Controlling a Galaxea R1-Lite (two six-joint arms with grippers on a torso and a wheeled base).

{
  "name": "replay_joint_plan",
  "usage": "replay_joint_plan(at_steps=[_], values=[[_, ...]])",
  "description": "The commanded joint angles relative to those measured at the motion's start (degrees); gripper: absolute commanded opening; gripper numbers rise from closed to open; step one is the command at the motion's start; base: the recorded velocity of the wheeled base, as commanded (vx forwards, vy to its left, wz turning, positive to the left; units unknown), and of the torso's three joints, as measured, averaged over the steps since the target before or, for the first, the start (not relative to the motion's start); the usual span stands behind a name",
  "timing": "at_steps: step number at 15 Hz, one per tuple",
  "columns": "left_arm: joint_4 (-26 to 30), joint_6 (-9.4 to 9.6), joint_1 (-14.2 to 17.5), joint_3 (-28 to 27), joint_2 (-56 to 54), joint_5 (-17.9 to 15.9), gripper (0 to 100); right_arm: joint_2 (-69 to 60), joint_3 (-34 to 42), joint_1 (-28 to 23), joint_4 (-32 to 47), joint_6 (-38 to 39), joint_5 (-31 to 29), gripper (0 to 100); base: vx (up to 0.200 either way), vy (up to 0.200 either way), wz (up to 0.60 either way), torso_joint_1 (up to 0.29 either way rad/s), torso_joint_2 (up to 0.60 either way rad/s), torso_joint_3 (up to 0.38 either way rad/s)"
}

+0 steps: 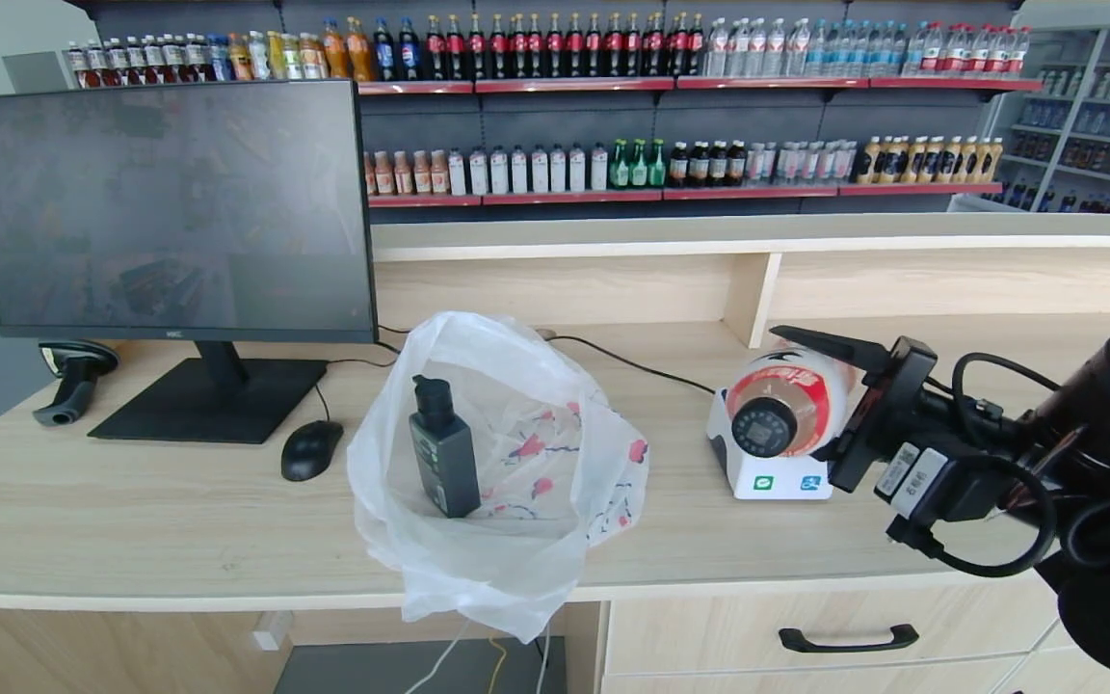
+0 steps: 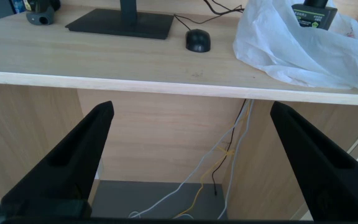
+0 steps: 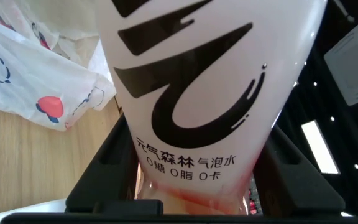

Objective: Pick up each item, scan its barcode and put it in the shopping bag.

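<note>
My right gripper [image 1: 810, 405] is shut on a white drink bottle [image 1: 806, 381] with red and black print, holding it on its side right above the white barcode scanner box [image 1: 769, 479] on the counter. In the right wrist view the bottle [image 3: 197, 93] sits between the two black fingers [image 3: 104, 168]. The white shopping bag [image 1: 516, 482] stands open at the counter's front edge, left of the scanner, with a dark pump bottle [image 1: 444, 453] upright inside. My left gripper [image 2: 191, 162] hangs open in front of the counter edge with nothing between its fingers, the bag [image 2: 303, 43] ahead to the right.
A monitor [image 1: 170, 207] on its stand, a black mouse [image 1: 310, 450] and a handheld scanner [image 1: 73, 381] occupy the counter's left. A cable [image 1: 632, 364] runs behind the bag. A raised ledge [image 1: 767, 236] backs the counter; drink shelves [image 1: 671, 87] stand beyond. Cables [image 2: 222, 162] hang under the counter.
</note>
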Motion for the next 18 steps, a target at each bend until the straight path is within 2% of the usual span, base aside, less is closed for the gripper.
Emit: replay_joint_plan(at_steps=[1, 4, 6, 8, 12, 15, 17, 18], values=[[0.0, -0.02, 0.0, 0.0, 0.0, 0.0, 100, -5.6, 2.4, 0.0, -0.1, 2.8, -0.1, 0, 0.0, 0.0, 0.0, 0.0, 0.0, 0.0], [0.0, -0.02, 0.0, 0.0, 0.0, 0.0, 100, -10.7, 6.1, 0.0, -0.1, 11.3, -1.0, 0, 0.0, 0.0, 0.0, 0.0, 0.0, 0.0], [0.0, -0.02, 0.0, 0.0, 0.0, 0.0, 100, -12.3, 7.9, 0.0, -0.1, 14.0, -2.7, 0, 0.0, 0.0, 0.0, 0.0, 0.0, 0.0], [0.0, -0.02, 0.0, 0.0, 0.0, 0.0, 100, -16.9, 12.0, 1.0, -0.1, 21.4, -9.6, 0, 0.0, 0.0, 0.0, 0.0, 0.0, 0.0], [0.0, -0.02, 0.0, 0.0, 0.0, 0.0, 100, -22.5, 20.3, 4.9, -0.1, 29.5, -14.5, 0, 0.0, 0.0, 0.0, 0.0, 0.0, 0.0], [0.0, -0.02, 0.0, 0.0, 0.0, 0.0, 100, -26.9, 21.9, 5.0, -0.1, 40.8, -20.2, 0, 0.0, 0.0, 0.0, 0.0, 0.0, 0.0], [0.0, -0.02, 0.0, 0.0, 0.0, 0.0, 100, -27.5, 23.4, 5.0, -0.1, 56.2, -22.9, 0, 0.0, 0.0, 0.0, 0.0, 0.0, 0.0], [0.0, -0.02, 0.0, 0.0, 0.0, 0.0, 100, -27.6, 23.5, 5.0, -0.1, 57.4, -23.1, 0, 0.0, 0.0, 0.0, 0.0, 0.0, 0.0]])
